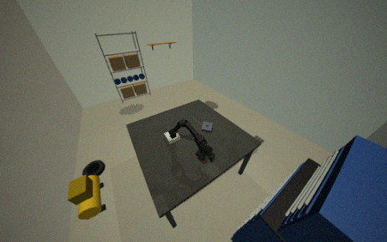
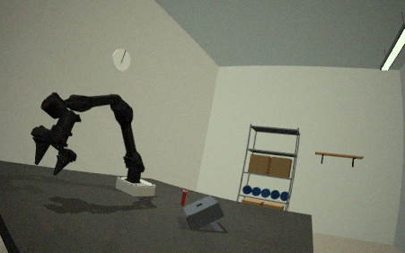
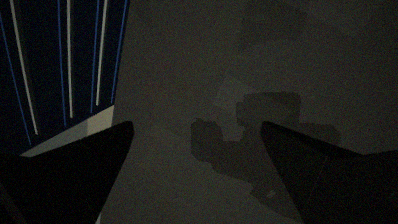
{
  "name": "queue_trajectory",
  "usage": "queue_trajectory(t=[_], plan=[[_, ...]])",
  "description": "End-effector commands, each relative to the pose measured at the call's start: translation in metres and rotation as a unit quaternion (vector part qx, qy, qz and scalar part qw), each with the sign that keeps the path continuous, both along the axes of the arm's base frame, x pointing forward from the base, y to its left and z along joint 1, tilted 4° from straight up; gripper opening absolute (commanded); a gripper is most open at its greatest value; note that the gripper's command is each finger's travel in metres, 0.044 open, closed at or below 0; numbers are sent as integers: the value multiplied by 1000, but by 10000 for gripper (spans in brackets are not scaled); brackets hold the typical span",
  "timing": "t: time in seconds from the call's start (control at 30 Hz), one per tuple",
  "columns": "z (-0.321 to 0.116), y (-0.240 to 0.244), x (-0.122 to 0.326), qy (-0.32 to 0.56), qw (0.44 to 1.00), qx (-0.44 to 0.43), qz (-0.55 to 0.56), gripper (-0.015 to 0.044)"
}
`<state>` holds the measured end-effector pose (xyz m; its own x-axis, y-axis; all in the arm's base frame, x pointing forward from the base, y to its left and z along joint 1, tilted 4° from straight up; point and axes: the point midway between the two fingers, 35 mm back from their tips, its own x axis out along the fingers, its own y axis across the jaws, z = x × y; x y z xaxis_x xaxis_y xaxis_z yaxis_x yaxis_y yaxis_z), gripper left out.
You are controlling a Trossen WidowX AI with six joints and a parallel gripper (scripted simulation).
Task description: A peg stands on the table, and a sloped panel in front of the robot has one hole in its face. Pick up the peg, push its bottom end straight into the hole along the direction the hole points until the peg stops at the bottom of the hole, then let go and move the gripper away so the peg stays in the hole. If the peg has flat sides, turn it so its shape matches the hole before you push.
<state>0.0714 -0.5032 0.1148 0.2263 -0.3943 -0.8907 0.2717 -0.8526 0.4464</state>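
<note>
A: Pale walls are seen around a dark table (image 2: 112, 224), with a metal shelf rack (image 2: 269, 168) at the far wall, a round wall clock (image 2: 121, 59) above the arm, and a lit ceiling strip (image 2: 397, 47) at upper right.

B: Arm position?

A: 1 black arm (image 2: 121, 121) is mounted on a white base (image 2: 135, 186). It is bent up and over to the left in the exterior view. The gripper (image 2: 51, 157) is held above the table, pointing down, not touching it. Its shadow is cast on the table below.

B: Gripper state?

A: Fingers are spread wide. Nothing is held between them. In the wrist view only the table surface (image 3: 200, 60) and the arm's shadow are seen between the 2 dark fingers, with blue striped panels (image 3: 60, 55) beyond the table edge at left.

B: Peg?

A: A red peg (image 2: 184, 197) is standing upright on the table, right of the base and just behind the grey sloped panel (image 2: 204, 213). They are not touching. The peg is well apart from the gripper. A dark slot-like hole (image 2: 199, 205) is visible on the panel's top face. In the top view the panel (image 1: 207, 126) lies right of the base (image 1: 172, 137); the peg is too small to make out there.

B: Other items?

A: A yellow cart (image 1: 86, 193) is on the floor, left of the table.
</note>
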Motion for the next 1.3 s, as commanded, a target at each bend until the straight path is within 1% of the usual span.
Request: queue_trajectory(t=[0.0,0.23,0.47,0.83,1.27], plan=[[-1,13,24,25,997,-3,68,440],[-1,32,63,60,982,-15,178,440],[-1,55,98,91,953,-28,286,440],[-1,77,127,117,918,-41,377,440],[-2,129,180,163,811,-73,557,440]])
